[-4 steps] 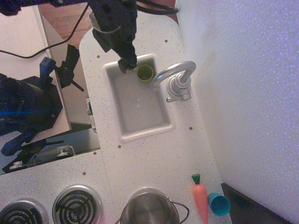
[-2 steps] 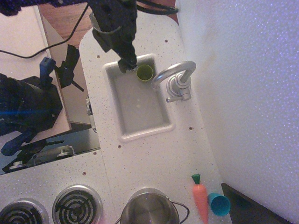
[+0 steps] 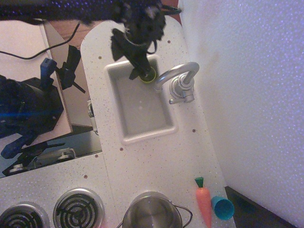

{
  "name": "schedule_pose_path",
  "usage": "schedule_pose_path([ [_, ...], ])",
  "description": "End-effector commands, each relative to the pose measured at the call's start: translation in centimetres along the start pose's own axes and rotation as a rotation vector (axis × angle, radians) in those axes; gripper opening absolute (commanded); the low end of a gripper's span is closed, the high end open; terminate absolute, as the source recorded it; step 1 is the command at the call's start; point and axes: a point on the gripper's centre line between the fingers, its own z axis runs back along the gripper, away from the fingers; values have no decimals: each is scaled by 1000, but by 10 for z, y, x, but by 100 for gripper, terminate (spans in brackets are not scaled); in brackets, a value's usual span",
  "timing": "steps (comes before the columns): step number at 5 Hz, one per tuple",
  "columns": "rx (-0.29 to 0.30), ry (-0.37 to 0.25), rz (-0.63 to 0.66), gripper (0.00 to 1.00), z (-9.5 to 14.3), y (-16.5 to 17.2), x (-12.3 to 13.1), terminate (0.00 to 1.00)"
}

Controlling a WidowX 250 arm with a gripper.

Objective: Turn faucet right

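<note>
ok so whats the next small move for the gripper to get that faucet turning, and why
Probably a short shift sideways toward the faucet spout. The gripper sits over the green cup in the sink corner, just beside the spout's tip, not visibly touching it. Closing that gap would let it push the spout. Whether the jaws are open is unclear.

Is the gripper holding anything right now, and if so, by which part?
Cannot be told. The gripper hangs over the green cup in the sink, hiding most of it; its fingertips are not distinguishable. It does not touch the faucet.
</note>
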Motion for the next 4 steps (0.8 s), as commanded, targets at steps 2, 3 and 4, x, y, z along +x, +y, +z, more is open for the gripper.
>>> schedule_pose_path([
  [2,-158,-308,-118,100,16,-34,2,0],
  [3,-247,-364,-244,100,39,-81,4,0],
  [4,-248,-401,-296,100,53,-104,6,0],
])
